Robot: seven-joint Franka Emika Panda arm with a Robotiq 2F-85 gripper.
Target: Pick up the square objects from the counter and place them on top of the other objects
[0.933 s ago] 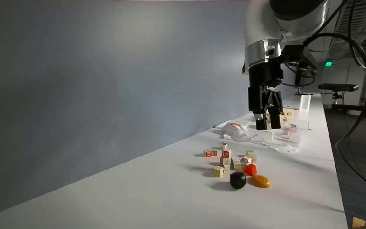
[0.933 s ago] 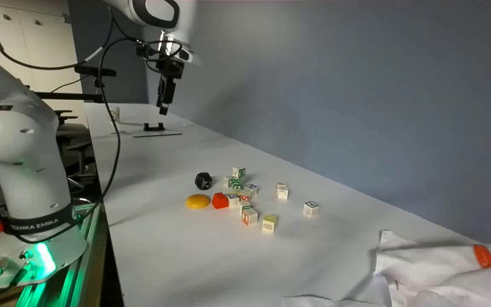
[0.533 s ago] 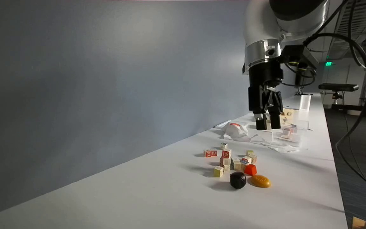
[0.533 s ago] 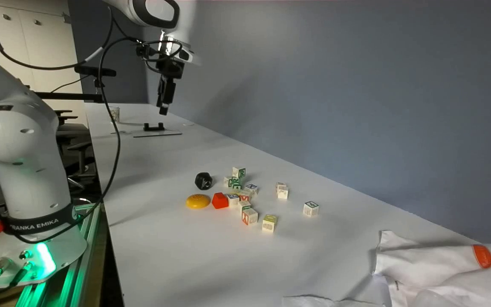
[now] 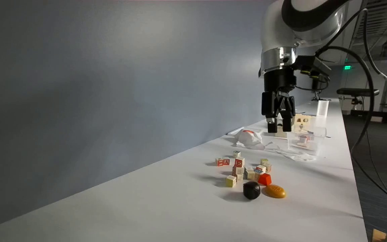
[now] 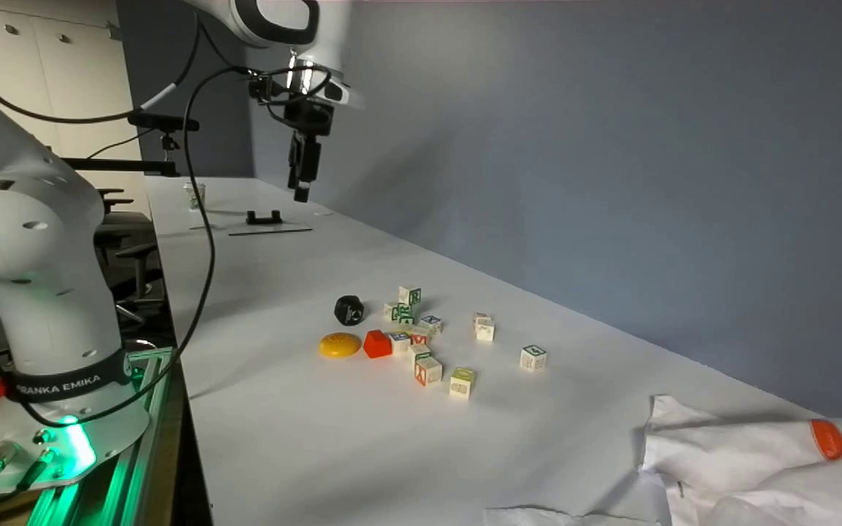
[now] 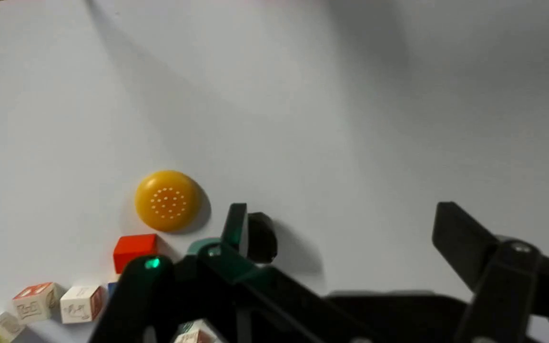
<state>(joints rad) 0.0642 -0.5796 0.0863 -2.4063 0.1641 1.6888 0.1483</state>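
Note:
Several tiny pale tan letter blocks lie in a loose cluster on the white counter [image 5: 153, 208]. A red-lettered block [image 5: 239, 162] sits on top of other blocks. In an exterior view, a green-lettered block [image 6: 410, 295] also stands on others, and a single block [image 6: 533, 358] lies apart. The wrist view shows a few blocks [image 7: 82, 305] at lower left; others are hidden behind the finger. My gripper [image 7: 343, 209] is open and empty. In both exterior views the gripper [image 5: 280, 127] [image 6: 302, 194] hangs well above the counter, apart from the blocks.
A black rounded piece [image 5: 251, 190], an orange oval piece [image 5: 275, 191] and a red piece [image 5: 264, 179] lie beside the blocks. A crumpled white bag [image 6: 742, 453] lies near the wall [image 6: 611, 183]. A clear container [image 5: 309, 139] stands farther along. A black cable hangs beside the arm.
The arm held still, then my gripper moved: slightly right and down in an exterior view, and farther from the camera in an exterior view. The blocks have not moved.

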